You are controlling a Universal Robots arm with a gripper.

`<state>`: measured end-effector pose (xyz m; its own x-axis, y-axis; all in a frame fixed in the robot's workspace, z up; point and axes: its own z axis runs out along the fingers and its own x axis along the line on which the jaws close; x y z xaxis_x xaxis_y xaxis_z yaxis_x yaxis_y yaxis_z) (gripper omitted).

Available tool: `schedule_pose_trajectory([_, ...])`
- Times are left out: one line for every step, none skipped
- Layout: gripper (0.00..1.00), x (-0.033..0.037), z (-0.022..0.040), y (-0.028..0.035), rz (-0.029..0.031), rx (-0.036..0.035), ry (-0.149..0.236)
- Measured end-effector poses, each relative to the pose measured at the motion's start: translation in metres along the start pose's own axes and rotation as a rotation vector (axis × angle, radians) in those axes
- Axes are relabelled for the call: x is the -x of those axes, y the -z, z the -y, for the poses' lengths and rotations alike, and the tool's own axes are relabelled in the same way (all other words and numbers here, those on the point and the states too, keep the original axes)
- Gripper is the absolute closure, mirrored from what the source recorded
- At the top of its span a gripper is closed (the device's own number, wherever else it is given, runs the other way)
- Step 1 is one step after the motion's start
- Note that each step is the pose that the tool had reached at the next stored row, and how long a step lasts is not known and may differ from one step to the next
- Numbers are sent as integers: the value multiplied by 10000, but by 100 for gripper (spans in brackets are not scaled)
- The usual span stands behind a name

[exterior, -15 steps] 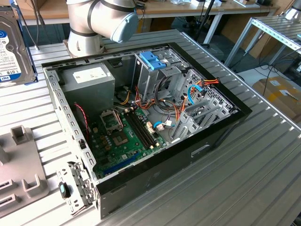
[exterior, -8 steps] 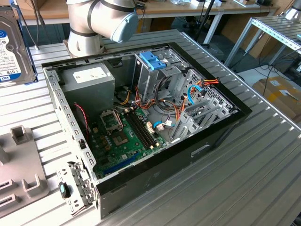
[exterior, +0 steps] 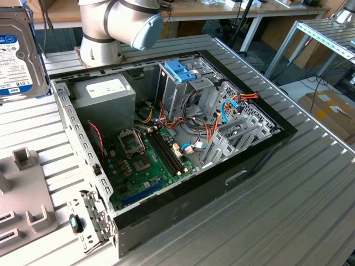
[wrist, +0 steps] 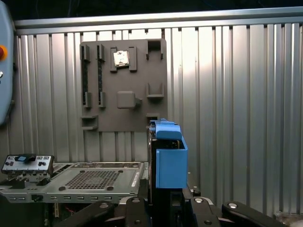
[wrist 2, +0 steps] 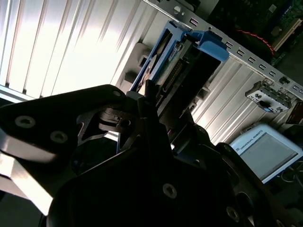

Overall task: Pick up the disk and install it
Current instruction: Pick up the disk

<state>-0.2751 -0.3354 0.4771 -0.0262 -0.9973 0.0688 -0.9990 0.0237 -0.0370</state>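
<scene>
The arm [exterior: 119,25] stood at the top of the exterior view with a grey joint bent over, and in the second wrist view its gripper [wrist 2: 154,106] had dark fingers [wrist 2: 147,97] clamped on the disk [wrist 2: 173,61], which stuck out edge-on beyond them.

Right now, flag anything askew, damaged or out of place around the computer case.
Nothing looks damaged or spilled. The disk stands upright in the gripper, outside the open computer case. Orange and blue cables loop loosely over the drive bays, which seems normal for an opened machine.
</scene>
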Motion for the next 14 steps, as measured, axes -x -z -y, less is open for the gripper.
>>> schedule_pose_trajectory([65,1,33,-1,1,0,-1])
schedule_pose_trajectory([65,2,46,-2,0,1,0])
schedule_pose_trajectory([65,2,70,-3,0,0,0])
schedule_pose_trajectory([65,3,97,-3,0,0,-1])
schedule_pose_trajectory([65,3,118,-4,0,0,0])
schedule_pose_trajectory([65,4,136,-5,0,0,-1])
schedule_pose_trajectory([65,4,158,-5,0,1,-1])
schedule_pose_trajectory([65,5,179,-6,0,1,0])
schedule_pose_trajectory([65,6,215,-7,0,1,0])
schedule_pose_trajectory([65,7,242,-8,0,1,0])
schedule_pose_trajectory([65,8,284,-10,1,0,0])
schedule_pose_trajectory([65,8,308,-10,0,1,0])
schedule_pose_trajectory([65,9,331,-12,0,0,-1])
schedule_pose_trajectory([65,10,355,-13,0,0,0])
